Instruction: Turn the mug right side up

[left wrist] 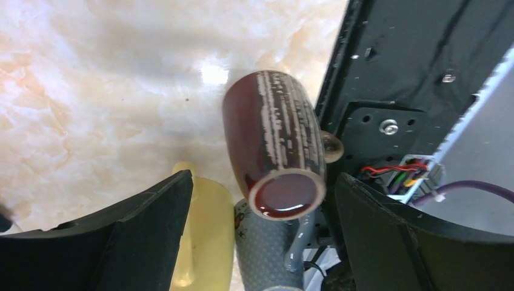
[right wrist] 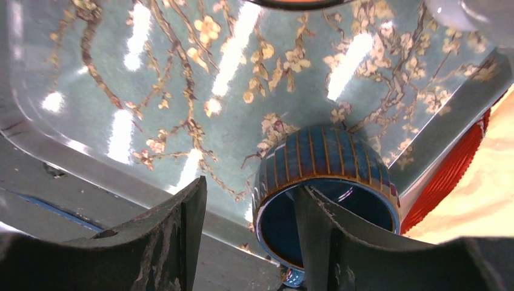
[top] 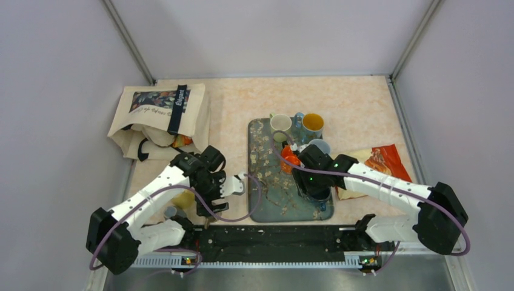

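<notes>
**Blue mug upright, rim grasp not yet closed**

The blue striped mug (right wrist: 327,160) appears to stand upright at the near right corner of the tray (right wrist: 121,91), with its mouth facing up. My right fingers (right wrist: 176,242) are partly open and hold nothing. One is inside the mouth and the other outside, with the wall between them.

Recommendation: close squarely on that wall, deep past the lip. Then lift the mug slowly, keeping the mouth up.

My left fingers (left wrist: 151,230) gape empty above a dark red mug (left wrist: 273,127) on the table (left wrist: 91,91).
</notes>
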Available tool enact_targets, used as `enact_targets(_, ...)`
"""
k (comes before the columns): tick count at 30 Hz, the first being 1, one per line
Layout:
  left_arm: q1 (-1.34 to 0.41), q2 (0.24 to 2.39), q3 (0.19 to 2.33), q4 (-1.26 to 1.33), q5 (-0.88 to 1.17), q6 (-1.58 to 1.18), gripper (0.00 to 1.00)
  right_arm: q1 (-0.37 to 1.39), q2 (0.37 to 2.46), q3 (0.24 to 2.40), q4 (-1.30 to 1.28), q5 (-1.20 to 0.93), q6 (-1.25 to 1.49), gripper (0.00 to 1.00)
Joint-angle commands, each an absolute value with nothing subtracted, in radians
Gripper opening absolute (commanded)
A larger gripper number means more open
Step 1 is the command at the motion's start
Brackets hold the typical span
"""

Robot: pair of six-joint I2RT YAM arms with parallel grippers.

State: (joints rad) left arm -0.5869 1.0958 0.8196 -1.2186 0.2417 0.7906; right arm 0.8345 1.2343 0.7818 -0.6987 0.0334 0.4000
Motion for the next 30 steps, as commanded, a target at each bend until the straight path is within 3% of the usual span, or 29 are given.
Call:
enact_targets(1, -0.596, 1.11, 0.796, -1.088, 0.116, 0.769, 0.9, 0.825, 1.194, 0.832, -0.705, 0.053, 0.376, 0.55)
enact_targets(7, -0.592, 1.138, 0.817, -0.995, 0.044, 0.736, 0.84, 0.824, 1.179, 0.834, -0.705, 0.049, 0.373, 0.55)
enact_targets(13, -0.573, 1.227, 0.8, -0.814, -0.079, 0.755, 0.85, 0.825, 1.169, 0.843, -0.705, 0.054, 0.368, 0.55)
enact_targets(21, -0.424, 1.361, 1.008, -0.878, 0.263, 0.75, 0.92, 0.825, 1.155, 0.826, -0.701, 0.038, 0.371, 0.55)
enact_targets(30, -0.384, 1.264, 1.1, -0.939, 0.342, 0.596, 0.95, 0.825, 1.115, 0.812, -0.7, 0.067, 0.378, 0.56)
